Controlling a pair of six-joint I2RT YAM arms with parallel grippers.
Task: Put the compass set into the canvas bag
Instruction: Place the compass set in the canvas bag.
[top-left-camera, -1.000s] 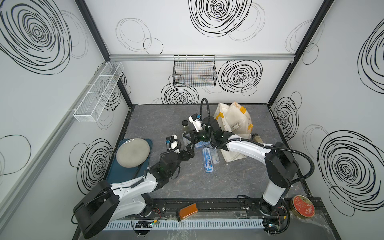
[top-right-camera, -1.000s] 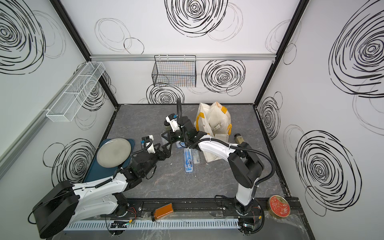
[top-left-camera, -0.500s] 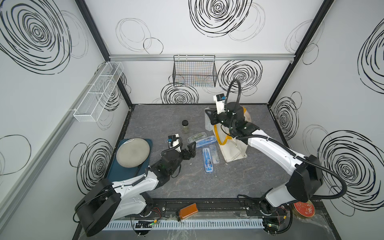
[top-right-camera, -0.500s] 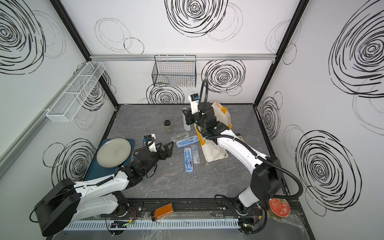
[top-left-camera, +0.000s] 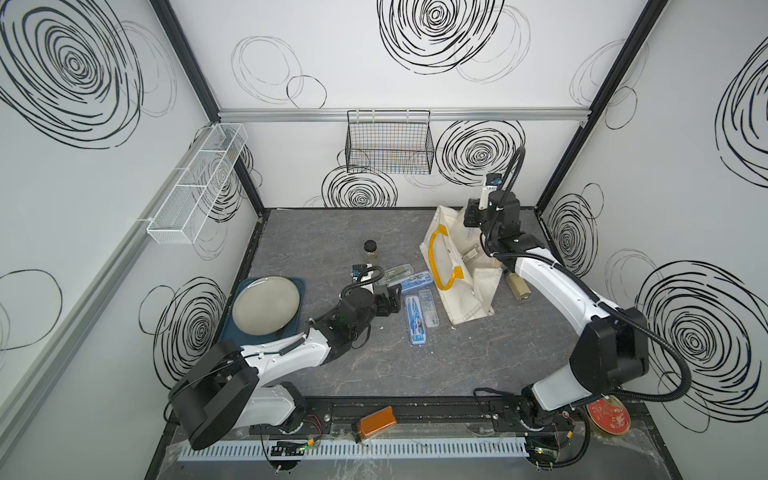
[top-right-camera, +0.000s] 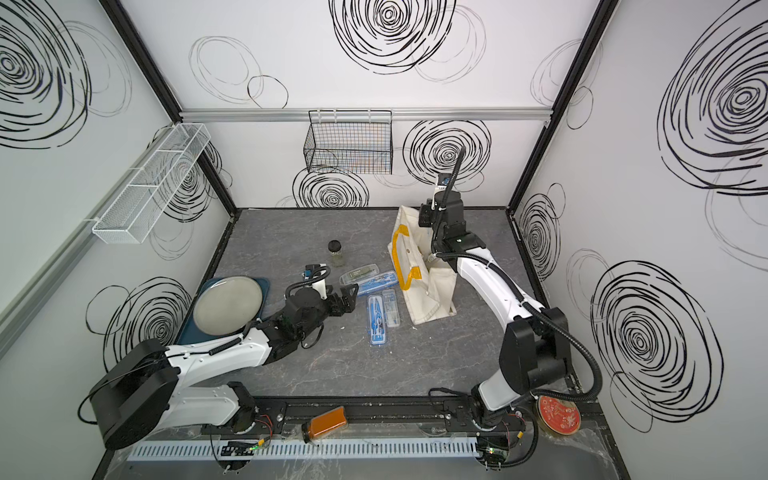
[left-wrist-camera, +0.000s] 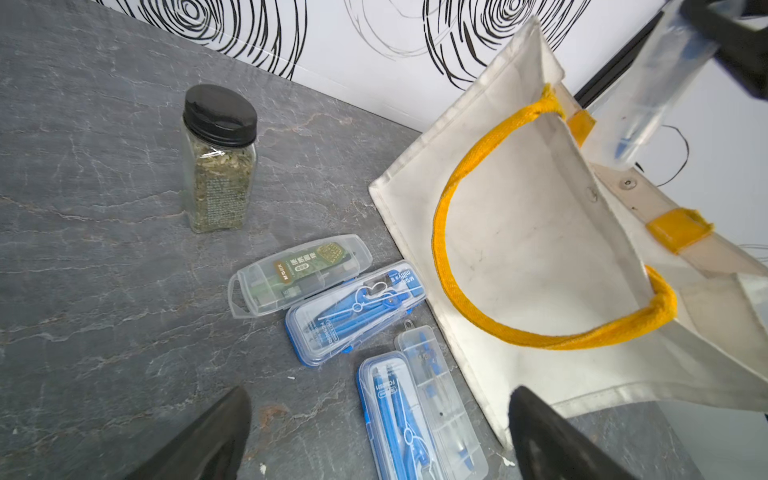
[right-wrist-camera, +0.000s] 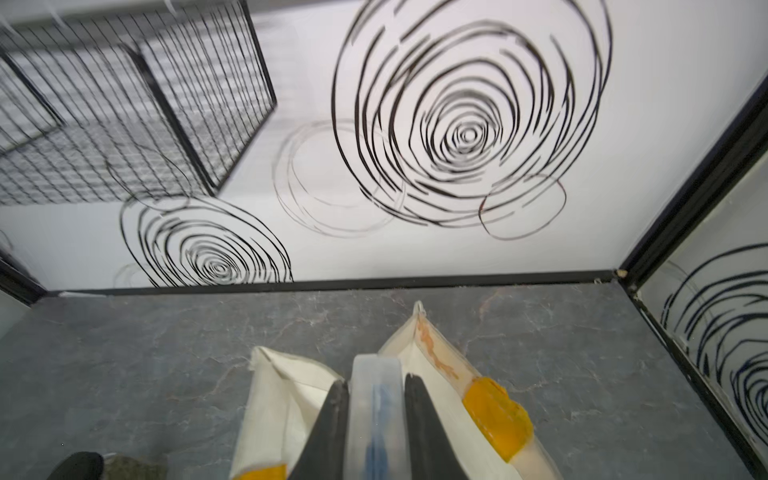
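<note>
**Change of state.** Within the last second the right arm has travelled from the plastic cases lying beside the cream-white canvas bag with yellow-orange strap handles to a position above the bag's open mouth. The right gripper is clamped on the compass set, a slim clear plastic case with a blue instrument inside. The case hangs end-down over the mouth and is not yet inside. The bag stands upright with its mouth spread.

**Meaning for the task.** Pick-up and transfer appear complete. Lowering and release remain.

**Other arm.** The left gripper has stayed low on the bag's handle side, with its jaws spread wide and empty.

**Surface.** The floor of the cell is a grey marbled table top.
- Just beside the bag's handle side lie a clear case with a green label and two blue-edged clear cases.
- A small clear box lies against the second blue-edged case.
- Beyond these, away from the bag, stands a square glass herb jar with a black lid.
- Well apart on the same side, a round grey plate rests on a dark blue tray.
- On the bag's opposite side lies a short beige cylinder, close by.

**Room.** The walls are white with black spiral drawings. A black wire basket hangs on the wall behind the bag, and a white mesh shelf is fixed to the wall farthest from it.
</note>
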